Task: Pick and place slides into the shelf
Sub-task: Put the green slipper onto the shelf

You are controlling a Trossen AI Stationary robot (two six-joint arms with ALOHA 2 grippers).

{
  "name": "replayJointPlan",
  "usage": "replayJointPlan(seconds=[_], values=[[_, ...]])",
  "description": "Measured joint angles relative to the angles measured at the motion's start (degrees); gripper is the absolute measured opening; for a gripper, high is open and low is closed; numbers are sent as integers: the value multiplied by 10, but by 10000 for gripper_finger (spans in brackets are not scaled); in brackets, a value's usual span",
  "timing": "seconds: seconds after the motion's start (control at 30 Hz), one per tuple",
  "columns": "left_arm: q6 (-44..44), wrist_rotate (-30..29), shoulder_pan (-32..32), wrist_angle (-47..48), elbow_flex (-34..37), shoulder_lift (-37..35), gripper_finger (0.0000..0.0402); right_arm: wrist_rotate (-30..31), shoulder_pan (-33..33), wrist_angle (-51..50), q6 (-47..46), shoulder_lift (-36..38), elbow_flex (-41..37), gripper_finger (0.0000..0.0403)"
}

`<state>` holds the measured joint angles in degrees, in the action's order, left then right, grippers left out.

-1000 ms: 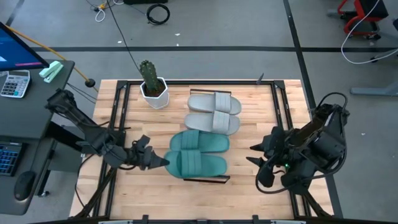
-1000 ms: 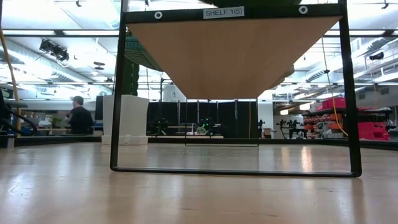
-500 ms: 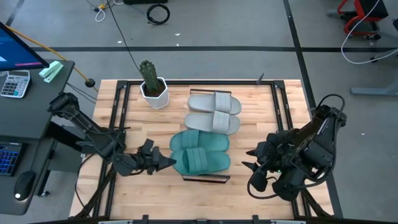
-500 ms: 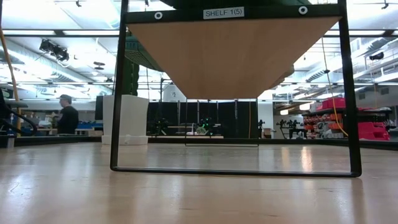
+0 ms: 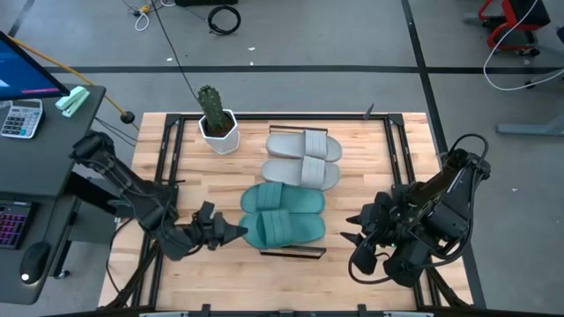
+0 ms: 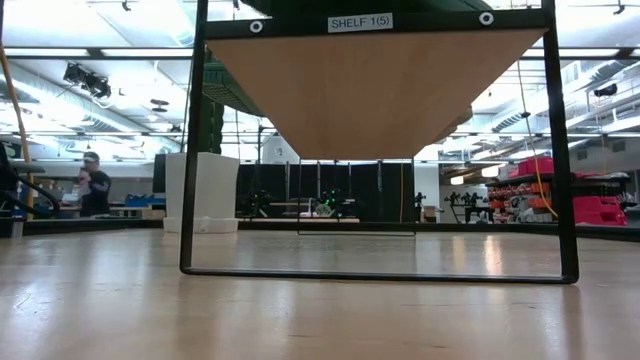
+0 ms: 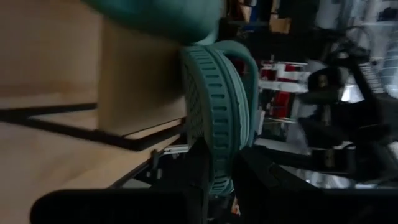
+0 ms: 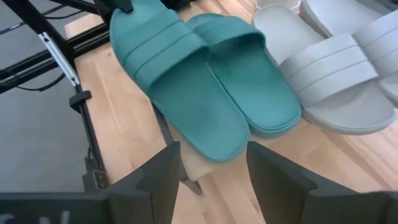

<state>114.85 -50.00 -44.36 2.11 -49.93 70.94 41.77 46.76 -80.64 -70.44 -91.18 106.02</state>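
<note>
The outer teal slide (image 5: pixel 288 231) is gripped at its end by the left pincer (image 5: pixel 236 232), on the shelf (image 5: pixel 339 213). Right of the shelf, the right pincer (image 5: pixel 351 227) is held released.

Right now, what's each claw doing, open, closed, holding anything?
Left claw: closed on the toe end of the near teal green foam slide sandal.
Right claw: open, holding nothing.

Two teal slides (image 5: pixel 284 202) (image 5: pixel 289 230), two grey slides (image 5: pixel 304 143) (image 5: pixel 302 172), one shelf (image 5: pixel 291 253), one cactus (image 5: pixel 211 106) in one white pot (image 5: pixel 219 134), two arms with two grippers (image 5: pixel 236 232) (image 5: pixel 352 226), one person (image 6: pixel 93 186) far left
</note>
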Motion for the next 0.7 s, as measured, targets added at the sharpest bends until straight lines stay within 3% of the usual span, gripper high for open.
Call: replayJointPlan(seconds=[0.47, 0.7], values=[[17, 1, 5, 98, 0, 15, 55, -1, 0, 20, 1, 0, 0, 191], [34, -47, 5, 135, 0, 16, 55, -1, 0, 38, 1, 0, 0, 190]])
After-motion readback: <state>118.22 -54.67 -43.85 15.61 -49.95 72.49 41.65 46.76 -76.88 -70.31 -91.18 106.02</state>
